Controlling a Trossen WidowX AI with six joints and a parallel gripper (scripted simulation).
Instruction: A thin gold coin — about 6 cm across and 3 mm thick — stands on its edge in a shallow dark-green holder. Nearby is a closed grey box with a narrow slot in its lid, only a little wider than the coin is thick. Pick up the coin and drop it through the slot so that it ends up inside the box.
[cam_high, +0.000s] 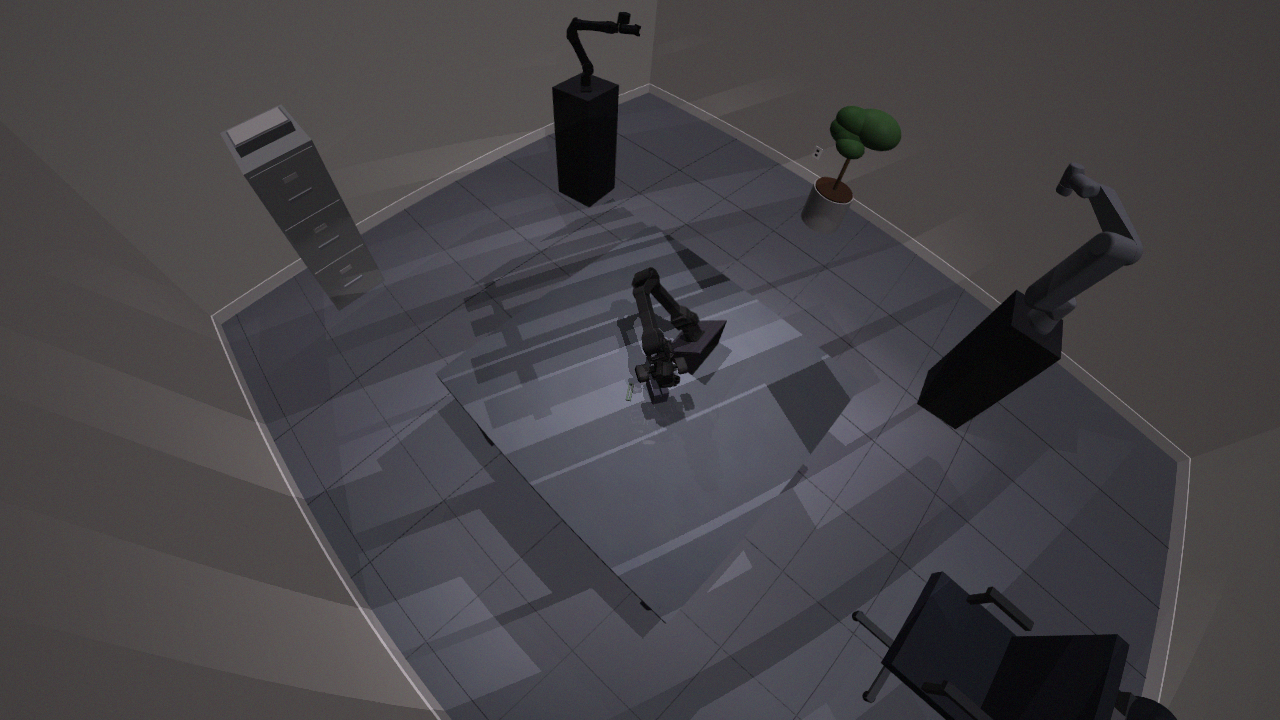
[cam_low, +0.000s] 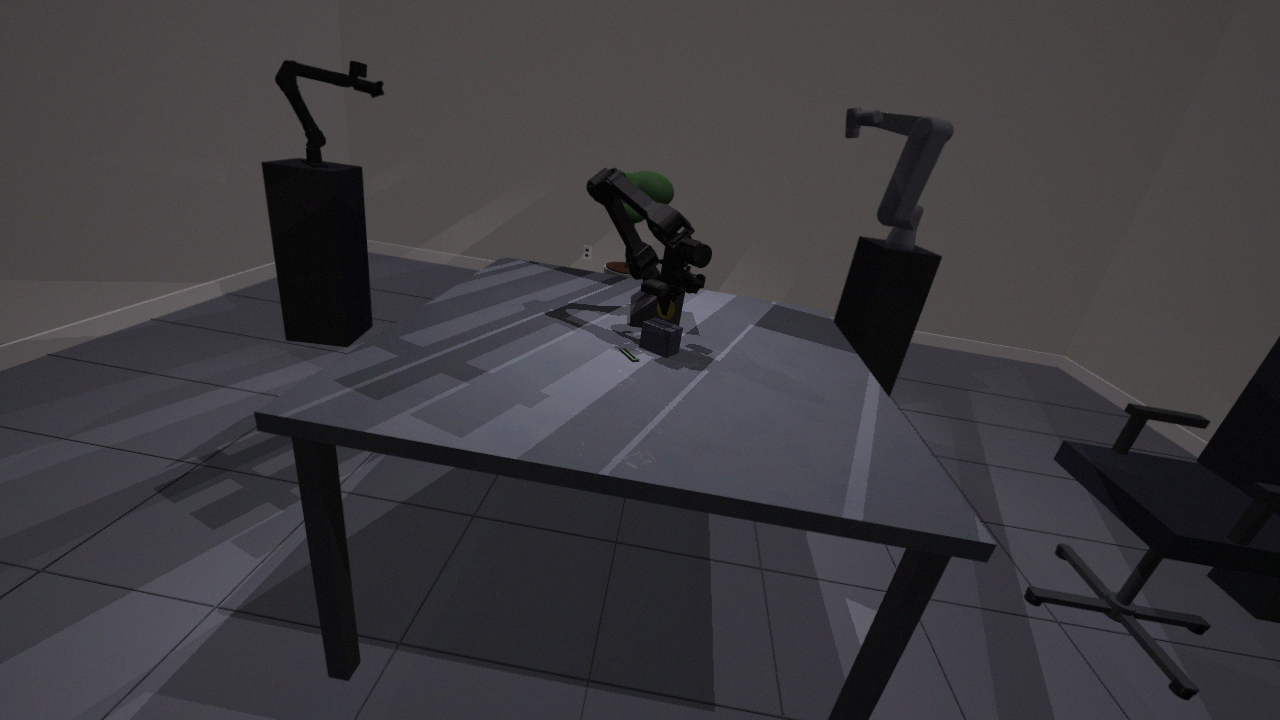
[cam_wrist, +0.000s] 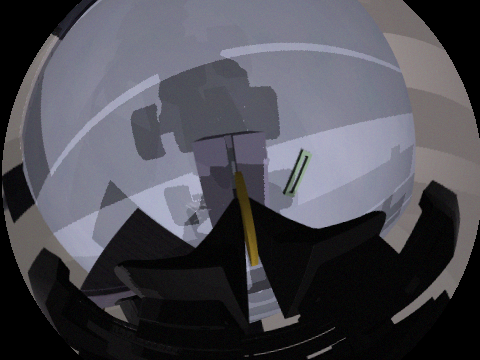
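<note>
My gripper (cam_low: 666, 301) (cam_wrist: 241, 203) is shut on the gold coin (cam_low: 665, 310) (cam_wrist: 247, 225), which hangs on edge below the fingertips. The grey box (cam_high: 657, 394) (cam_low: 659, 339) (cam_wrist: 207, 154) stands below the coin. In the wrist view, the dark slot (cam_wrist: 232, 155) runs up the lid from near the coin's far end; coin and slot are nearly in line, with the coin slightly turned. Whether the coin touches the lid cannot be told. The green holder (cam_high: 629, 390) (cam_low: 629, 355) (cam_wrist: 292, 187) lies beside the box, its groove empty.
The arm's dark base block (cam_high: 707, 342) (cam_wrist: 137, 240) stands behind the box on the table (cam_low: 537, 420). Two other arms stand on black pedestals (cam_high: 586, 143) (cam_low: 317, 250) (cam_low: 886, 304) beyond the table. A chair (cam_high: 975, 644) (cam_low: 1136, 492) stands off to the right.
</note>
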